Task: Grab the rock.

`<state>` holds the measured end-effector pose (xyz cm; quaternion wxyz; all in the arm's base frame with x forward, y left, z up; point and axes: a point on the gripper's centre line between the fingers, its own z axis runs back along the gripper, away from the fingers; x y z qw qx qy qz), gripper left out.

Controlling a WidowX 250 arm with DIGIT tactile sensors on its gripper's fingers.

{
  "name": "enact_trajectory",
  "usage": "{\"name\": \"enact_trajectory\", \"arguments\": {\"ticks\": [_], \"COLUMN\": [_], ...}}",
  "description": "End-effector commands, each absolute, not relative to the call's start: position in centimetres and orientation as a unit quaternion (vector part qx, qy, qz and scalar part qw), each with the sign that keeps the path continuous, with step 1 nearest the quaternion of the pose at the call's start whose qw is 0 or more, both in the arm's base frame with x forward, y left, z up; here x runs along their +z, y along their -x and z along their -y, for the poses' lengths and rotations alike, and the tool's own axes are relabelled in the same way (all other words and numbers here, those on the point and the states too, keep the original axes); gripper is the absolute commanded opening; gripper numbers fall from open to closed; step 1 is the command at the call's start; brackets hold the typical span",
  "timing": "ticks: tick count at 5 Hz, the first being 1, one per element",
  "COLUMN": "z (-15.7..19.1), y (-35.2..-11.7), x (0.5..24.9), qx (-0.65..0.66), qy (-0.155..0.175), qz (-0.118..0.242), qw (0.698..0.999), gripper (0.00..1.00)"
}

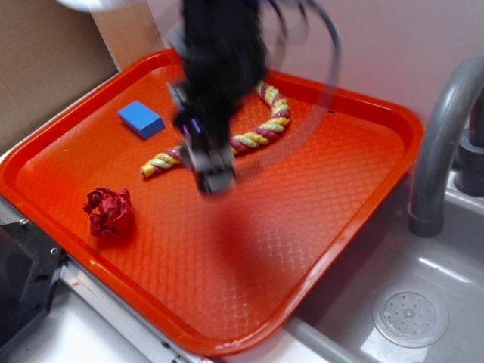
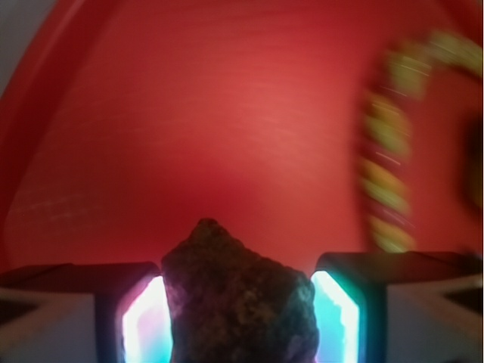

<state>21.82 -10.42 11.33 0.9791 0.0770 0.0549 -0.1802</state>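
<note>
Already the rock (image 2: 238, 302) sits wedged between my gripper (image 2: 238, 314) pads, so the grab looks done (both pads touch it). Beyond lies the orange tray (image 1: 333, 197), with the rope (image 1: 261, 136) farther off, blurred by motion.

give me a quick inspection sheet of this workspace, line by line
surface: orange tray with a patterned floor, set beside a grey sink
job's things: rock sits between the fingers in the wrist view; hidden in the exterior view
clutter: blue block, twisted rope, crumpled red paper ball, all on the tray
grippers: gripper blurred above the tray, shut on the rock
cables: dark cable looping off the arm, blurred
surroundings: grey tap pipe at right, sink drain, cardboard at back left
</note>
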Motion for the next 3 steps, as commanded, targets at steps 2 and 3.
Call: {"name": "enact_trajectory", "arguments": {"ticks": [2,3], "z": [2.73,3.12], "y": [-20.24,-20.64], "x": [20.86,20.54], "qx": [-0.037,-0.089], "qy": [-0.039,-0.034], "qz": [0.060,0.080], "qw": [0.997,0.992], "gripper": [0.00,0.00]}}
